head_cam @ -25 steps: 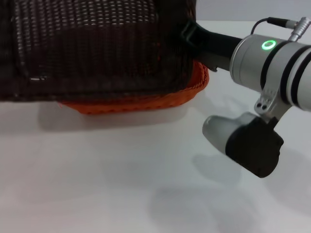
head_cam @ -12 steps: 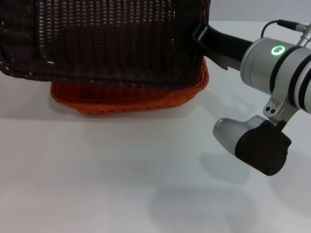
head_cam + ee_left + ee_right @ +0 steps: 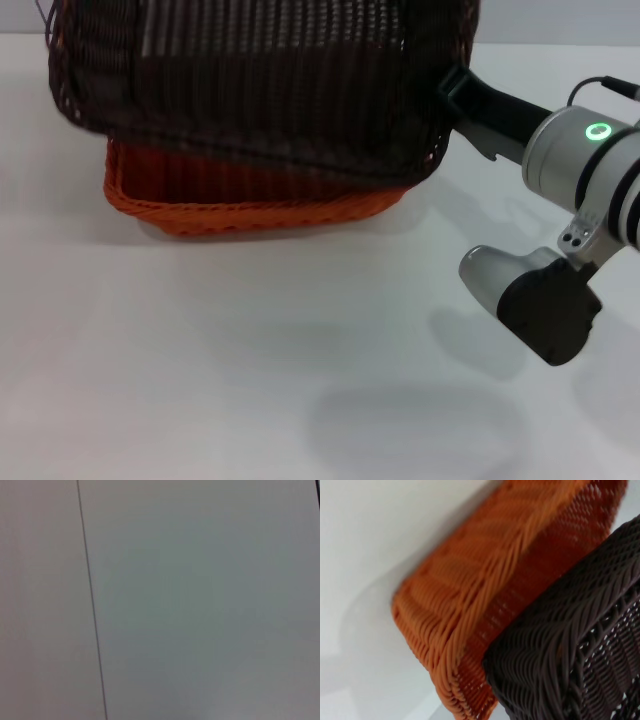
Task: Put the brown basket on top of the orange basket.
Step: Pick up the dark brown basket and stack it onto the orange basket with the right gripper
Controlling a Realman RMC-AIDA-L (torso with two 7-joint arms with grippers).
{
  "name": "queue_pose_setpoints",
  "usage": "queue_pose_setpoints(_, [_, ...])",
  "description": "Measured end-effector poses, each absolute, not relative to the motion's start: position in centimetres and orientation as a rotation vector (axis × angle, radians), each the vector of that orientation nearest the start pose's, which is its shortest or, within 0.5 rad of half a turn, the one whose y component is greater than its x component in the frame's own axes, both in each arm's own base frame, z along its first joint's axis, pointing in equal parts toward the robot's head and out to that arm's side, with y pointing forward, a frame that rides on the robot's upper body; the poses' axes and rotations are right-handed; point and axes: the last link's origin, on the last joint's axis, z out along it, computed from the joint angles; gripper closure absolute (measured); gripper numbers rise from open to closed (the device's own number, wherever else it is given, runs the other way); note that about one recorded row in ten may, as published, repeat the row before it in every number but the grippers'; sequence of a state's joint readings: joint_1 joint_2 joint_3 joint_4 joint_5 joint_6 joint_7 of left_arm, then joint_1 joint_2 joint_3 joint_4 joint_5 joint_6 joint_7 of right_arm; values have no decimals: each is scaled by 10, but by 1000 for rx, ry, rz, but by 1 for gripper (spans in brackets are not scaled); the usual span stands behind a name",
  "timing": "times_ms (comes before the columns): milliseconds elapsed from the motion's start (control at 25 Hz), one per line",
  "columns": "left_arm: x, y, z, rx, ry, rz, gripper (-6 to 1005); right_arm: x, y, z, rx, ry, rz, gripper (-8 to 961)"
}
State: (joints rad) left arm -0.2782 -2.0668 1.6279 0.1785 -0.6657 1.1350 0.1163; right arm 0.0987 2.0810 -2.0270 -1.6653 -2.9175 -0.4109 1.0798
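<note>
My right gripper [image 3: 452, 92] is clamped on the right end wall of the brown basket [image 3: 260, 80], holding it tilted directly above the orange basket [image 3: 250, 195] on the white table [image 3: 250, 350].

— What else is showing here? 
— A white table [image 3: 250, 350] is filling the lower part of the head view, and soft grey shadows [image 3: 410, 430] are lying across it. 
— And in the left wrist view? 
— A pale, flat surface [image 3: 200, 605] is taking up the whole picture, and a thin dark line [image 3: 90, 600] is running across it.
</note>
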Motion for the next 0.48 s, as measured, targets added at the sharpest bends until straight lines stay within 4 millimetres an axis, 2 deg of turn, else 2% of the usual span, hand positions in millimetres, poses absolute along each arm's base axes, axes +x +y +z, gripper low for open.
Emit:
queue_pose_setpoints(160, [-416, 284, 64, -1124, -582, -352, 188, 147, 321, -44, -1659, -1538, -732, 749])
queue_pose_setpoints(200, [-414, 288, 63, -1126, -583, -357, 188, 157, 322, -47, -1661, -1538, -745, 749])
queue_pose_setpoints(400, [-414, 290, 62, -1131, -594, -354, 188, 164, 318, -57, -1662, -1566, -730, 578])
queue_pose_setpoints(480, [-415, 290, 62, -1132, -596, -352, 188, 161, 315, -59, -1667, -1574, -713, 544])
